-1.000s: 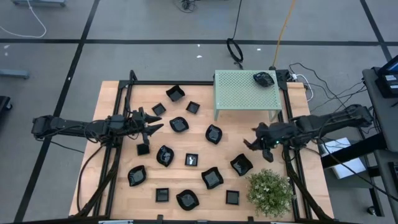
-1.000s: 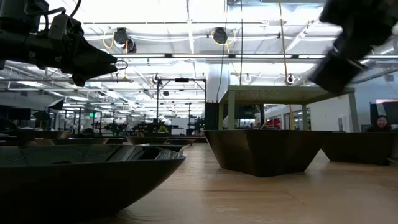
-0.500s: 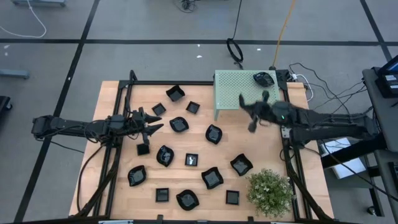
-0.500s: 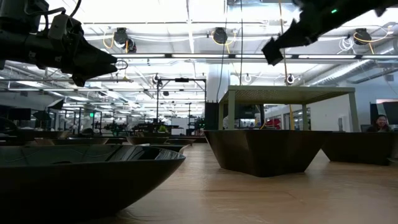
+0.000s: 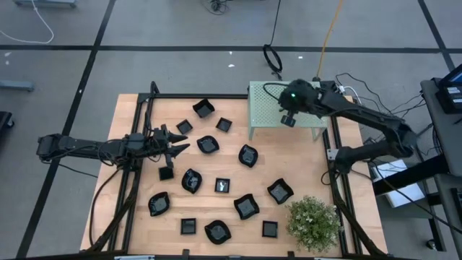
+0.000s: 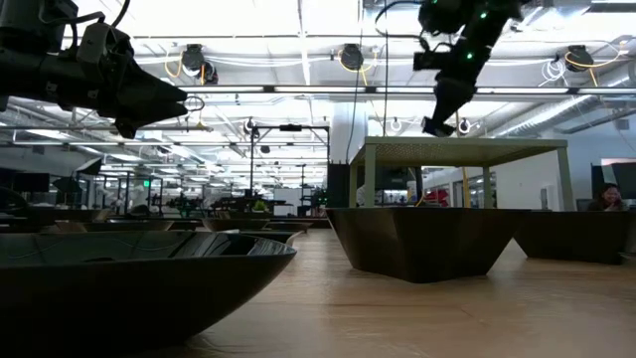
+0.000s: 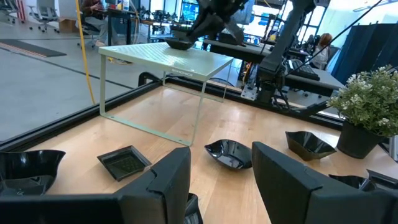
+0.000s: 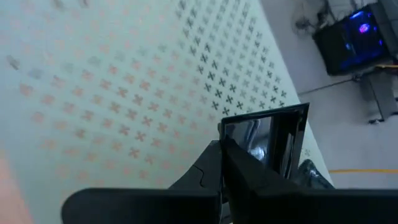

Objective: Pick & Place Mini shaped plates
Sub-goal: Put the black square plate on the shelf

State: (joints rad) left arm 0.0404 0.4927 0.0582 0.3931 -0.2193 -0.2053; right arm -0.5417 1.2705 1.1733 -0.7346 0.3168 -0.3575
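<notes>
Right gripper (image 5: 288, 120) over stand (image 5: 268, 108), upper right, fingers pinching square plate (image 8: 267, 140). You drop high, plate bounces off. Left gripper (image 5: 175, 146) mid-left, fingers spread, empty.

Glossy black mini plates (image 5: 246, 155) scattered on table, one square plate (image 8: 264, 143) pinched over stand.

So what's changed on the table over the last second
The right arm swung from beside the plant up over the pale green stand; its end effector is now above the stand top, shut on a small square black plate. The left end effector hasn't moved, open over the wooden table. The plates on the table and the one on the stand stayed put.
</notes>
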